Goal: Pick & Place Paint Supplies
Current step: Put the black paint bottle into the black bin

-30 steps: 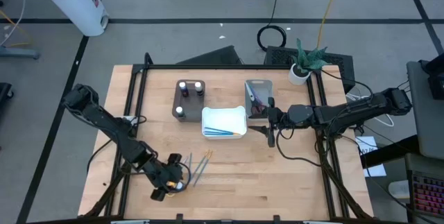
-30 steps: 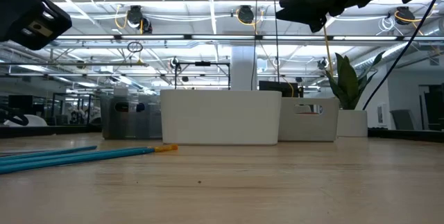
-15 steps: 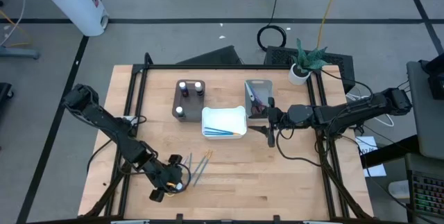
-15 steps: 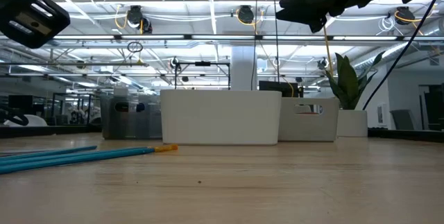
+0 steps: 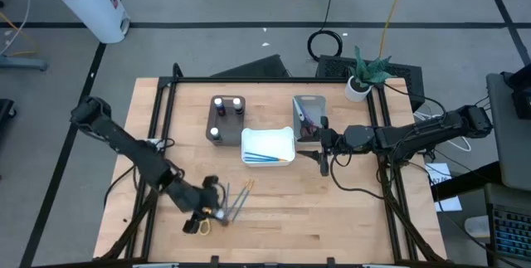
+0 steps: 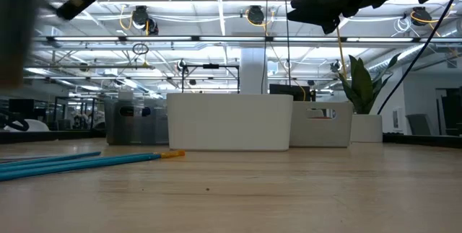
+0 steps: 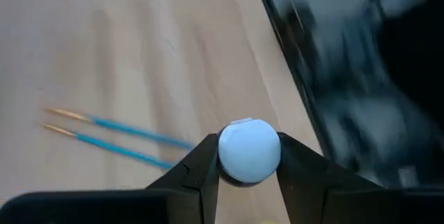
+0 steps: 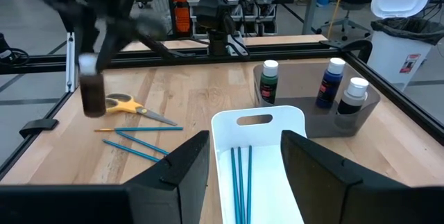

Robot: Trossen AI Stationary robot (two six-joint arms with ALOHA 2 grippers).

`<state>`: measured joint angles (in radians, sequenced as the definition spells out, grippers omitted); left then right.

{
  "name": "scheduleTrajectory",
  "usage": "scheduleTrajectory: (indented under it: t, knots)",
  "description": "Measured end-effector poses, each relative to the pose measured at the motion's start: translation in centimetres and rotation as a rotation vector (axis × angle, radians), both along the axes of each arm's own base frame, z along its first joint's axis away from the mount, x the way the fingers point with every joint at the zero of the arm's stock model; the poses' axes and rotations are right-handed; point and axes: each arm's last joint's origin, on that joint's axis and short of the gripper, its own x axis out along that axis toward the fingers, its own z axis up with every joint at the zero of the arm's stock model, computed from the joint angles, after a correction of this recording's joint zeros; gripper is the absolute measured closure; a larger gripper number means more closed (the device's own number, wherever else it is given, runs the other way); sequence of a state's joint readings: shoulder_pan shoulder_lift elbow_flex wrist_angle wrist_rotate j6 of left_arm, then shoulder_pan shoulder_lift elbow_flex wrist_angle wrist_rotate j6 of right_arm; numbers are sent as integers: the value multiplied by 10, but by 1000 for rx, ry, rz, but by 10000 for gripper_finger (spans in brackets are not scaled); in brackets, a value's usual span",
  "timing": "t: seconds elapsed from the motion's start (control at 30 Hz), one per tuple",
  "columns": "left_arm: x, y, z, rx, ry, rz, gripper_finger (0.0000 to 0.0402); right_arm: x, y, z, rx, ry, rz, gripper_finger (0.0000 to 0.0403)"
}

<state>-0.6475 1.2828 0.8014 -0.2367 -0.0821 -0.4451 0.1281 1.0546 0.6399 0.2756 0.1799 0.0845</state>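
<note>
Left wrist view: a white-capped paint bottle (image 7: 249,150) sits pinched between the left gripper (image 7: 248,160) fingers, lifted above the table (image 5: 348,210) near its front left edge, beside two blue brushes (image 7: 114,136). Right gripper (image 8: 244,156) hangs partly spread beside the white tray (image 8: 266,158), holding nothing.

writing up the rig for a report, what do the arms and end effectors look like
Both arms are dark, slim and jointed, with black cables trailing along them. The left end effector and the right end effector each have two flat, matte black fingers. No markings are visible.
</note>
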Motion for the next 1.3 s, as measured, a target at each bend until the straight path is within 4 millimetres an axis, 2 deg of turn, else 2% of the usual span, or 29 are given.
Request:
scheduleTrajectory:
  t: [0.13, 0.23, 0.33, 0.43, 0.63, 0.77, 0.87, 1.13, 1.3]
  knots:
    - [7, 26, 38, -30, -123, 200, 274, 0, 0, 0, 0, 0, -1, 234]
    - [10, 48, 61, 36, -209, 311, 270, 0, 0, 0, 0, -3, -1, 234]
    - [12, 70, 76, 140, -264, 370, 279, 0, 0, 0, 0, -3, -1, 234]
    - [17, 94, 79, 192, -272, 464, 281, 0, 0, 0, 0, -3, -1, 234]
    - [22, 144, 69, 281, -159, 670, 279, 0, 0, 0, -2, -3, 0, 234]
    - [20, 168, 61, 302, -82, 771, 277, 0, 0, 0, -10, -1, 2, 234]
    - [18, 179, 51, 280, -53, 802, 280, 0, 0, -1, -11, 7, 3, 234]
    - [7, 197, 0, 215, 50, 902, 278, -1, 3, -2, -4, 20, 14, 234]
    - [7, 198, -10, 167, 29, 902, 279, -1, 5, -1, -14, 11, 28, 234]
